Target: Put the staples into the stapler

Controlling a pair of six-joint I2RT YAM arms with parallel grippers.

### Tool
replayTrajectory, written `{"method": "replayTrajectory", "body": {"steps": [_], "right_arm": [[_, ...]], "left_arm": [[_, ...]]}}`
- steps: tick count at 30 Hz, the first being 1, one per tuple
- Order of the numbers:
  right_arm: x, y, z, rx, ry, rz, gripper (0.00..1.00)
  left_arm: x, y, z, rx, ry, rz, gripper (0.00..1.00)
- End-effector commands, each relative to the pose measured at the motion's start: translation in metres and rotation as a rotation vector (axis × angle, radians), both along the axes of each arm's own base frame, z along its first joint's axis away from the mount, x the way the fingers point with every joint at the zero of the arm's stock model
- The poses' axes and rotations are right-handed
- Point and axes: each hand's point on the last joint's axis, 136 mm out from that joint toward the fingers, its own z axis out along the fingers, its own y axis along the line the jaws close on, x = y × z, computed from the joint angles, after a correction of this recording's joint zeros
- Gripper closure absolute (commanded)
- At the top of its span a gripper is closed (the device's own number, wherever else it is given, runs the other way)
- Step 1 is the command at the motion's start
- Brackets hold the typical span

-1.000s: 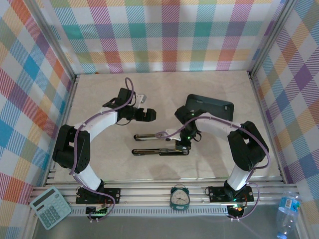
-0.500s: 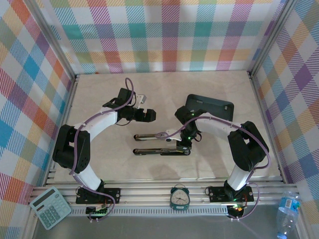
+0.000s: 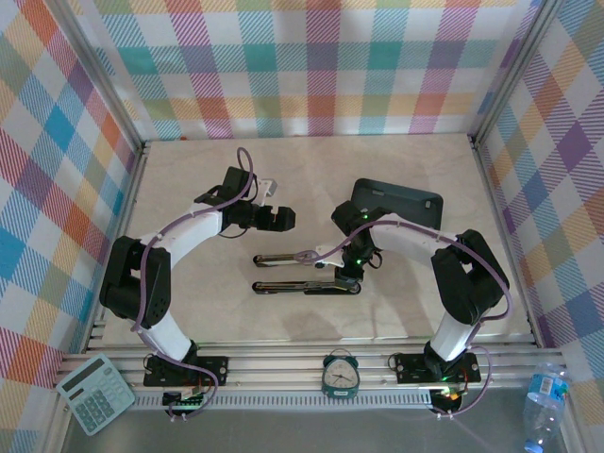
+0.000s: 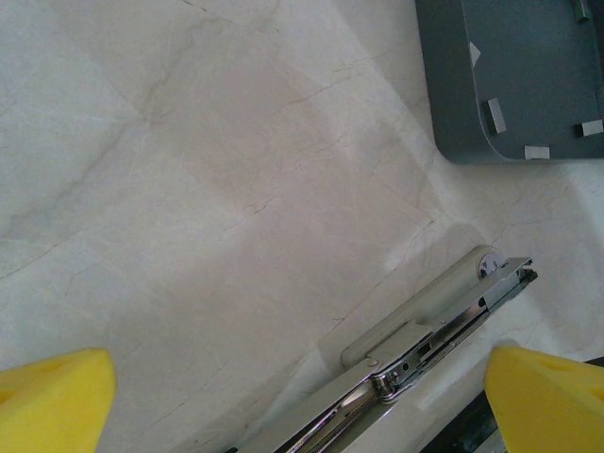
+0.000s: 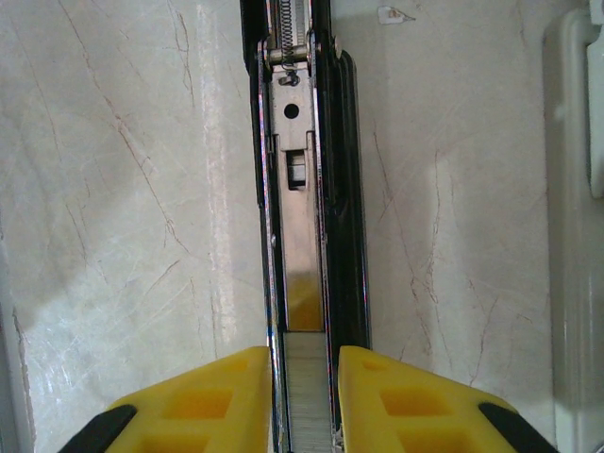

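Two staplers lie folded open flat at mid-table, long and parallel. My right gripper (image 3: 347, 280) hangs over the right end of the near stapler. In the right wrist view its yellow fingers (image 5: 226, 396) stand narrowly open on either side of the magazine channel (image 5: 300, 217). A silvery strip of staples (image 5: 304, 377) lies in that channel between them. My left gripper (image 3: 286, 218) hovers wide open above the far stapler (image 4: 425, 330), holding nothing. Loose staples (image 4: 494, 114) lie in the dark grey tray (image 4: 528, 57).
The tray (image 3: 406, 203) sits behind the right arm. A small white mount is fixed to the left arm's wrist. A clock (image 3: 339, 374), a calculator (image 3: 95, 393) and a bottle (image 3: 545, 396) stand off the table's front. Plaid walls enclose three sides.
The right gripper's jaws have parted slightly around the staple strip in the channel. Neither arm has visibly shifted.
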Motion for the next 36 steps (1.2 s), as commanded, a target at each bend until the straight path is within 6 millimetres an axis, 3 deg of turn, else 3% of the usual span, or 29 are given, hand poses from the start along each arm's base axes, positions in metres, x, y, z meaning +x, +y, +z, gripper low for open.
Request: {"method": "replayTrajectory", "body": {"steps": [1, 6, 10, 16, 21, 24, 26, 30, 36], "right_arm": [[-0.005, 0.000, 0.003, 0.003, 0.027, -0.006, 0.74], [-0.001, 0.001, 0.008, 0.014, 0.007, -0.017, 0.74], [0.013, 0.006, 0.029, 0.097, -0.019, -0.101, 0.72], [0.039, 0.004, 0.065, 0.195, 0.016, -0.393, 0.63], [0.055, -0.010, 0.079, 0.236, 0.123, -0.737, 0.62], [0.058, -0.021, 0.085, 0.261, 0.200, -0.912, 0.62], [0.059, -0.027, 0.088, 0.293, 0.271, -1.012, 0.62], [0.055, -0.042, 0.086, 0.315, 0.417, -1.185, 0.61], [0.034, -0.052, 0.073, 0.314, 0.572, -1.301, 0.61]], "left_arm": [[0.002, -0.007, 0.007, 0.004, -0.022, -0.029, 0.00], [0.001, -0.007, 0.008, 0.004, -0.022, -0.029, 0.00], [0.001, -0.007, 0.008, 0.003, -0.025, -0.033, 0.00], [-0.002, -0.009, 0.015, -0.001, -0.052, -0.074, 0.00], [-0.014, -0.010, 0.045, 0.079, -0.235, -0.265, 0.05], [-0.037, -0.013, 0.056, 0.157, -0.353, -0.487, 0.12], [-0.059, -0.014, 0.053, 0.203, -0.386, -0.654, 0.15], [-0.104, -0.013, 0.034, 0.299, -0.387, -0.958, 0.21], [-0.131, 0.008, -0.002, 0.482, -0.318, -1.139, 0.20]]}}
